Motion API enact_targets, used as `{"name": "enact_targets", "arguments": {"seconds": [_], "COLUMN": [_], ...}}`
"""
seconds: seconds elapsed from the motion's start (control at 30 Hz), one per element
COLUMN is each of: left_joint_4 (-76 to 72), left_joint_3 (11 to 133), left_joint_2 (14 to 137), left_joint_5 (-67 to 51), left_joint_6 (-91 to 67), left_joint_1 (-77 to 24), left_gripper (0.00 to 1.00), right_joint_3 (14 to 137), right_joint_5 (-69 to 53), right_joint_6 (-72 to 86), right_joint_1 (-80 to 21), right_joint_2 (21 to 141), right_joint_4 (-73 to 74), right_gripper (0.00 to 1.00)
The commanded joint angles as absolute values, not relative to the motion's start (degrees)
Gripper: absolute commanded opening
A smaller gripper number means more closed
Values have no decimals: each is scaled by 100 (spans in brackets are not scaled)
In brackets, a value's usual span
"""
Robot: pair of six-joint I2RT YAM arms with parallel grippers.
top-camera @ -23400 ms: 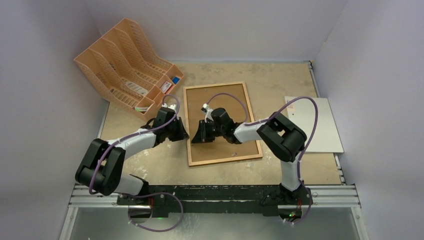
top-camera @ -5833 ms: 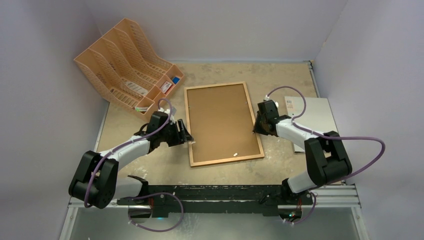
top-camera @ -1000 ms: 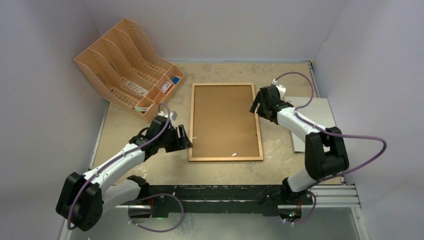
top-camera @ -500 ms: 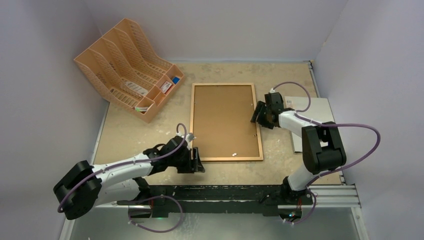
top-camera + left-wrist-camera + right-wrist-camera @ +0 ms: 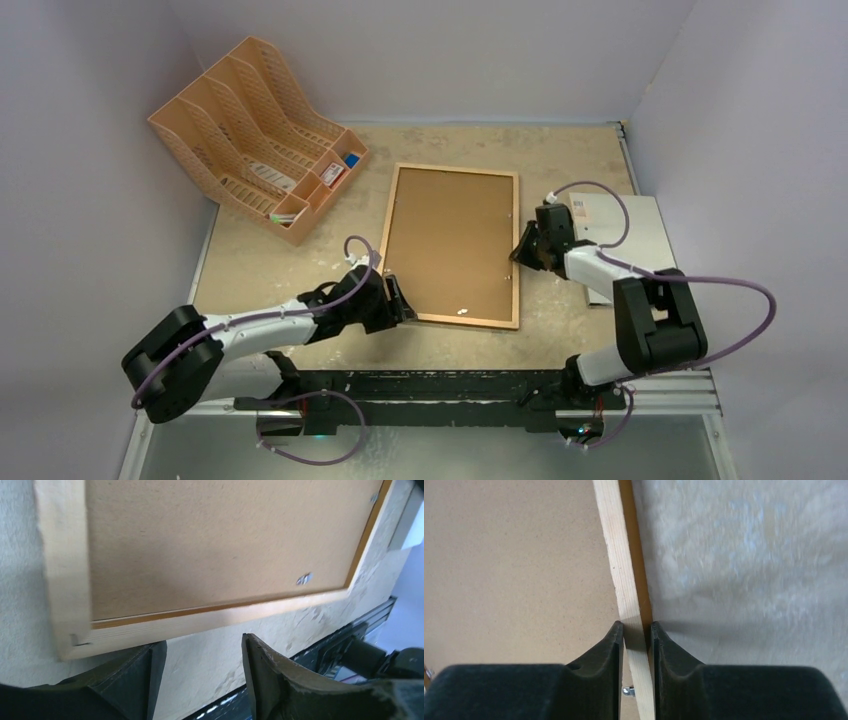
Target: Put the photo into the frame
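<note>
The frame [image 5: 466,321] lies back-up on the table, its brown fibreboard backing [image 5: 455,240] facing me. My right gripper [image 5: 519,251] is shut on the frame's right rail [image 5: 621,570], one finger inside the rail and one outside, as the right wrist view [image 5: 636,627] shows. My left gripper [image 5: 401,301] stands open at the frame's near left corner. In the left wrist view [image 5: 202,647] nothing is between its fingers, which sit just in front of the near rail [image 5: 200,620]. The photo is out of view.
An orange-tan file rack [image 5: 255,130] stands at the back left. A pale grey-white sheet [image 5: 650,245] with a small sticker lies at the right edge, behind the right arm. A small metal tab [image 5: 303,579] sits on the backing near the front rail.
My right gripper has closed onto the frame's right rail. The left gripper slid up to the near left corner. The frame has turned slightly, its far end shifting right.
</note>
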State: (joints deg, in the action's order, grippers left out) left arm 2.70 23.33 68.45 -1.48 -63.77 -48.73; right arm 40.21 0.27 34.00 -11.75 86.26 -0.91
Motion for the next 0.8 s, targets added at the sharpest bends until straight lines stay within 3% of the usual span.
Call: {"name": "enact_targets", "arguments": {"seconds": [0.0,0.13,0.47,0.77], "left_joint_4": [-337,-511,-447,316], "left_joint_3": [2109,2182,2575,2503], "left_joint_2": [7128,7180,7414,7392], "left_joint_5": [270,209,287,1663], "left_joint_6": [-6815,-6649,-6277,-6756], "left_joint_1": [-4704,-4372,-3526,-3379], "left_gripper": [60,60,61,62], "right_joint_3": [3376,2996,2878,2742], "right_joint_5": [18,-393,-1375,-1780], "right_joint_6": [4072,4248,4173,4341], "right_joint_1": [-1197,-1197,-1860,-2864], "right_joint_2": [8093,8009,8304,8316], "right_joint_4": [-126,-298,-650,-676], "right_gripper": [16,11,13,15]}}
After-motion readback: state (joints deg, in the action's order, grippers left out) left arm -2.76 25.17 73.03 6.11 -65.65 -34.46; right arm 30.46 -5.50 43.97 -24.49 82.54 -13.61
